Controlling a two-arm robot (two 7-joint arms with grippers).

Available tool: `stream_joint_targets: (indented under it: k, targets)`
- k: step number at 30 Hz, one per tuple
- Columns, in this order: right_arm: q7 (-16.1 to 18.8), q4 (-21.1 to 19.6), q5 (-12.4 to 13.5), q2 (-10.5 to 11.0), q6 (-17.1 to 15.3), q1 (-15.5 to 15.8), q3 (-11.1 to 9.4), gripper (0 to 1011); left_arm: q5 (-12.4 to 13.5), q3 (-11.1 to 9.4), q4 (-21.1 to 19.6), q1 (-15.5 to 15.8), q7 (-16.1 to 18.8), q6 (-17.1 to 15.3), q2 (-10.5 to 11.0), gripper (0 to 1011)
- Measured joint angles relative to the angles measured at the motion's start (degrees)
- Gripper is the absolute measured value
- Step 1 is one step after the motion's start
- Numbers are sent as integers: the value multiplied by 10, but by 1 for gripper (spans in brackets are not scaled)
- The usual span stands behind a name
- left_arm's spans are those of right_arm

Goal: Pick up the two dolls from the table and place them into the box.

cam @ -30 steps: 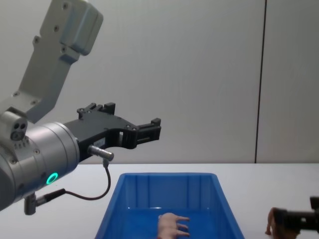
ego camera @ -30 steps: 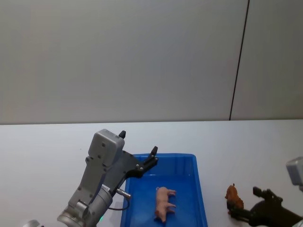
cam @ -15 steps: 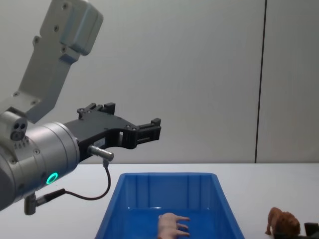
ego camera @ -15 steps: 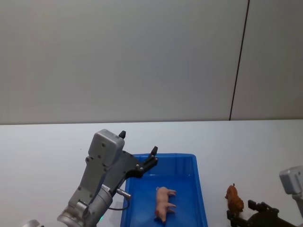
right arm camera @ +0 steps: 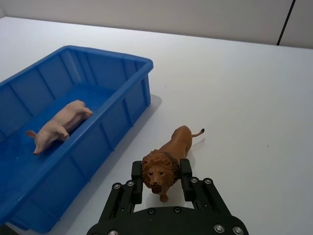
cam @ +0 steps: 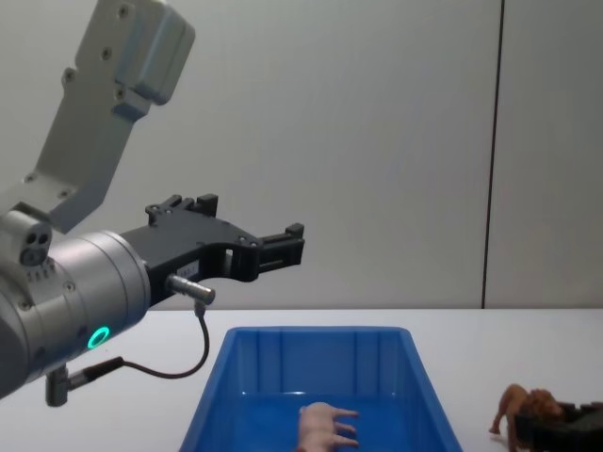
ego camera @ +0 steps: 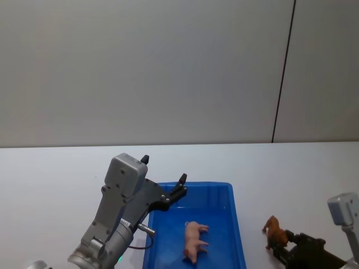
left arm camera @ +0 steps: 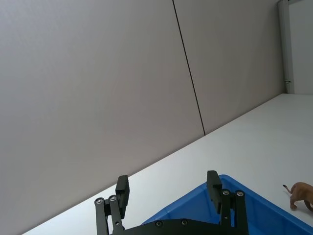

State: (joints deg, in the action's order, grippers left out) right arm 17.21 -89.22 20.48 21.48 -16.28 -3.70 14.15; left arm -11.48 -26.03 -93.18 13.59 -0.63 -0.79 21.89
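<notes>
The reddish-brown doll (right arm camera: 179,143) is gripped at the head by the right gripper (right arm camera: 160,174) beside the box (ego camera: 193,184), where the pale doll (ego camera: 195,238) is laid, and the left gripper (left arm camera: 167,182) is held open above.

box (right arm camera: 122,108) blue | lion (right arm camera: 174,146) reddish-brown (mane darker) | pig (right arm camera: 61,125) pale pink

On the desk (ego camera: 56,179) stands the box (ego camera: 236,224), the pig figure (ego camera: 194,240) lying inside it. Right of the box, the right pincer (right arm camera: 161,168) grips the lion figure (ego camera: 276,234). The left pincer (left arm camera: 167,178) hangs over the box's far-left corner.
</notes>
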Motion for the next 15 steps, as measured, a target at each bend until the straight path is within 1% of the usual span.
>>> stream_joint_targets:
  k: [7,11,15]
  targets:
    - [-2,-1,-8,-4,18,-5,2,434,0,0,0,0,0,0,0,1001]
    - [-1,-10,-14,-5,31,-7,3,434,0,0,0,0,0,0,0,1001]
    - [8,-26,-20,-6,42,-11,4,434,0,0,0,0,0,0,0,1001]
